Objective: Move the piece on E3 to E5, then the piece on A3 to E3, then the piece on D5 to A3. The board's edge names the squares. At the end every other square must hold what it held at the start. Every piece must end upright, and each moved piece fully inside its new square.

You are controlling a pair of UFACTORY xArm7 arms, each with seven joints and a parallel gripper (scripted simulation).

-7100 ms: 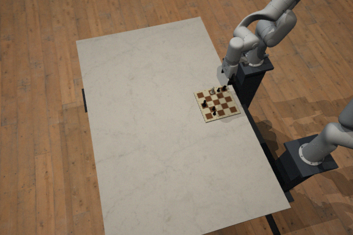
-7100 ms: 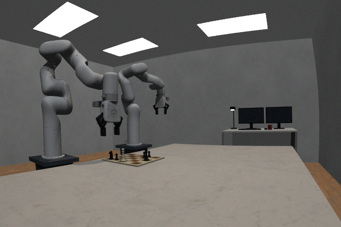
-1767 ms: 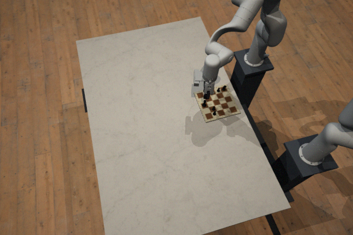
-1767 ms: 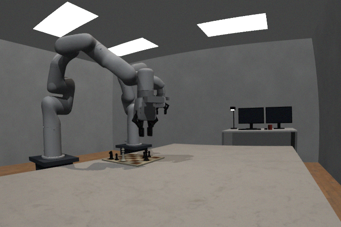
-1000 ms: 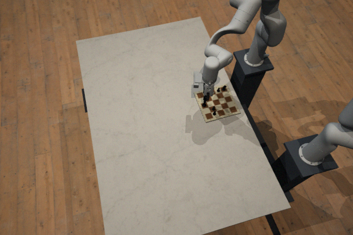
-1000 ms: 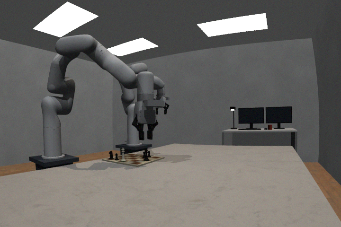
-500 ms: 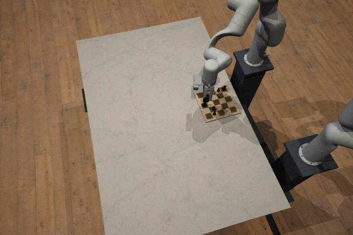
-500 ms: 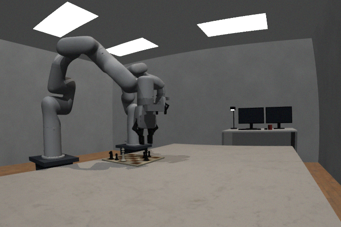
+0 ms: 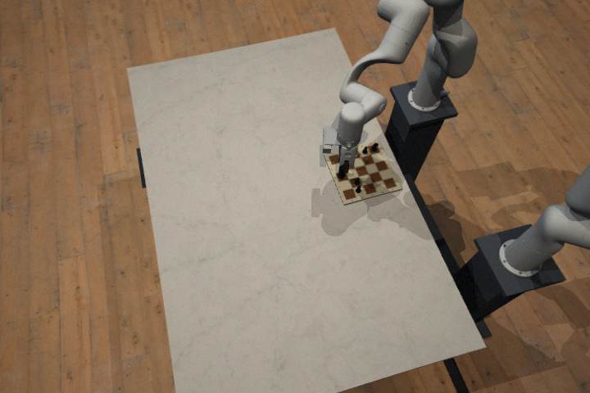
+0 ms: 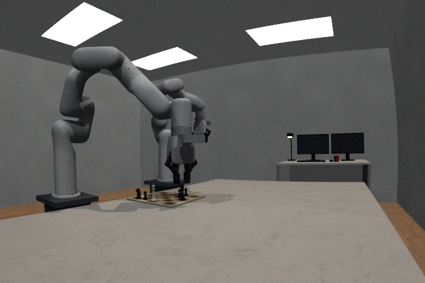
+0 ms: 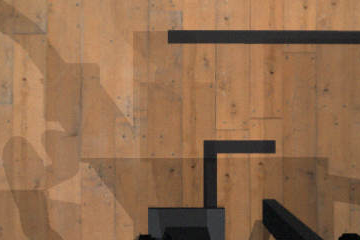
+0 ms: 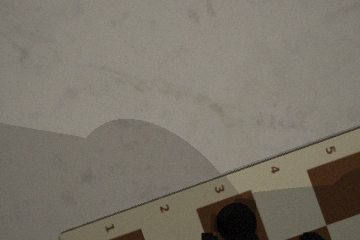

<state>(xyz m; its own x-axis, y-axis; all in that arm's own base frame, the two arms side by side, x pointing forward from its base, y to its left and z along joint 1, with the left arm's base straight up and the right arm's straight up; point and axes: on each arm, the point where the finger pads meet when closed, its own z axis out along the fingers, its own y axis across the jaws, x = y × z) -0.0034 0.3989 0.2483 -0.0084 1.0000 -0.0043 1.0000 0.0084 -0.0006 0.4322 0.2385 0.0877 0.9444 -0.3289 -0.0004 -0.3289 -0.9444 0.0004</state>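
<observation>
The tall black piece (image 9: 341,175) (image 10: 182,197) (image 12: 236,216) stands upright on A3 of the board (image 9: 374,195) (image 10: 159,203) (image 12: 298,159). A black knight (image 9: 374,147) (image 10: 138,193) stands on E5; E3 holds no piece. A black pawn (image 9: 365,151) (image 10: 145,196) stands on D5. My right gripper (image 9: 345,167) (image 10: 182,178) (image 12: 260,237) is part open and empty, pointing down just above the A3 piece. My left gripper (image 10: 207,135) (image 11: 248,237) is open and empty, away from the board.
A white king (image 10: 153,196) stands on C5 by the pawn. Two black pieces stand close together on B1 (image 9: 358,189) and B2 (image 9: 356,181). The pieces near D5 and A3 leave narrow gaps. The table's edge (image 9: 437,246) runs close to the board's E side.
</observation>
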